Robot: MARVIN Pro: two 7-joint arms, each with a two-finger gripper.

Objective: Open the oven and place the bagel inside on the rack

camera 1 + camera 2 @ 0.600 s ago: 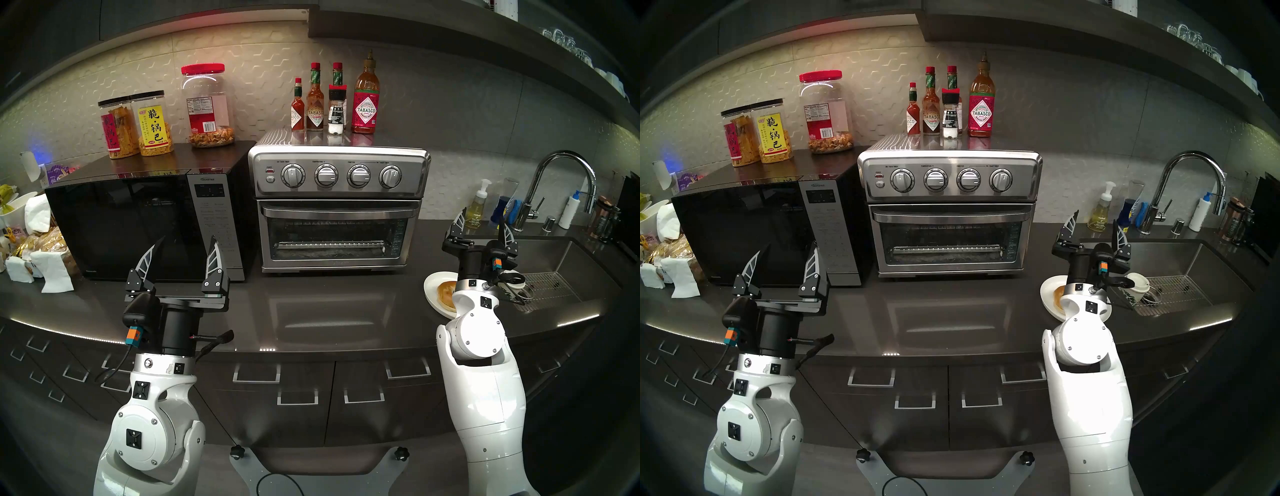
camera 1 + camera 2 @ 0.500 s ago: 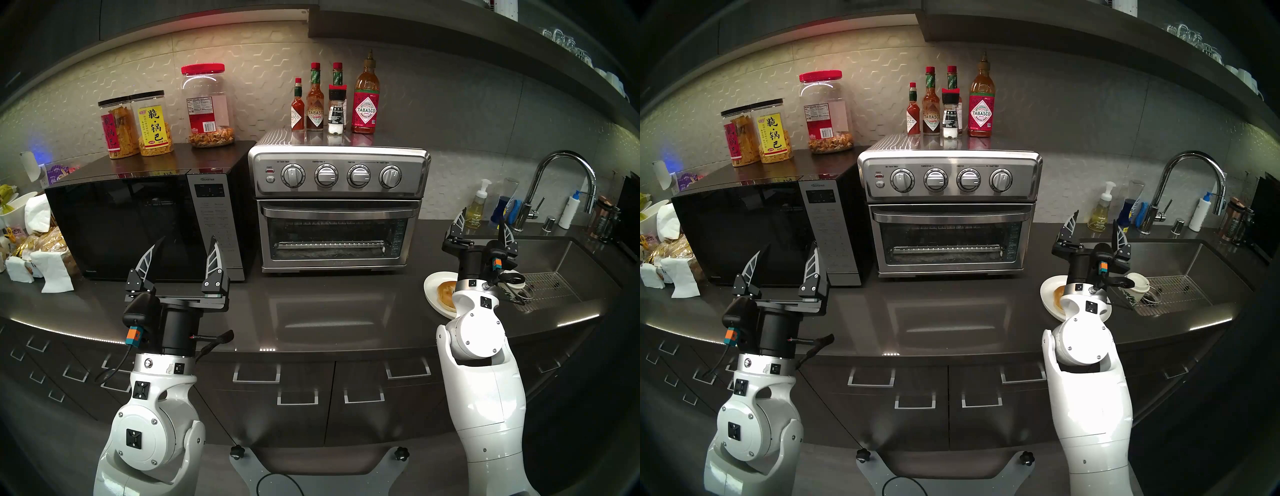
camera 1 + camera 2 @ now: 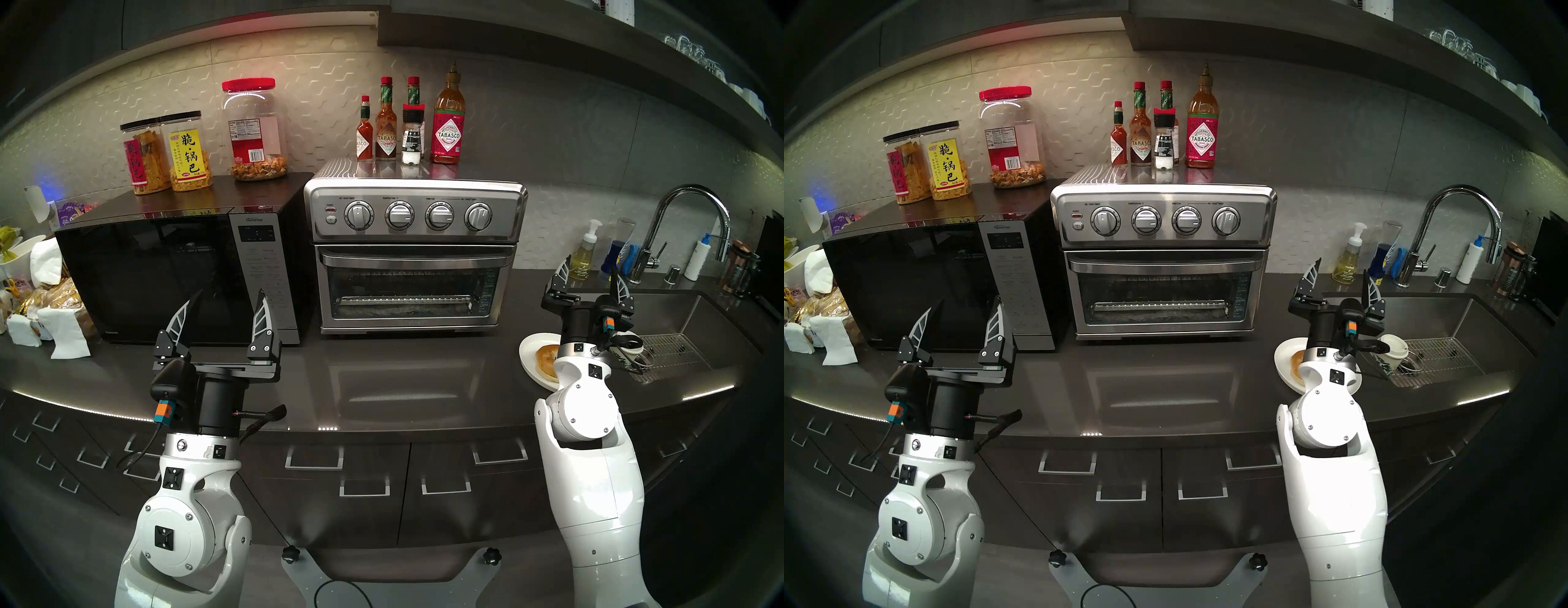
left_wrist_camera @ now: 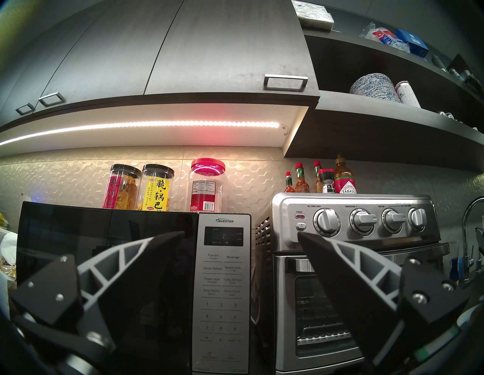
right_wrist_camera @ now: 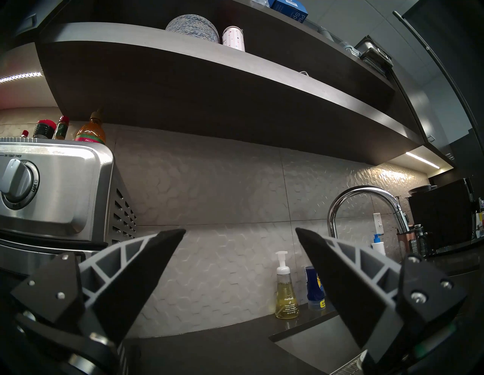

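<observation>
On the dark surface [image 3: 382, 382], both hands, left [image 3: 225, 303] and right [image 3: 590, 271], are hovering wide and empty; boxy stainless-steel oven [image 3: 413, 254] is sitting closed, so its bar handle [image 3: 413, 260] probably needs a straight downward pull.

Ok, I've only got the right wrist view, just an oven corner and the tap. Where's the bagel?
Observer: The bagel lies on a white plate on the counter, left of the sink.
Operator: Is the oven open yet?
Observer: No, the oven is shut, with its handle bar up at the top of the door.
Operator: And the left gripper?
Observer: The left gripper is open and empty, in front of the microwave.
</observation>
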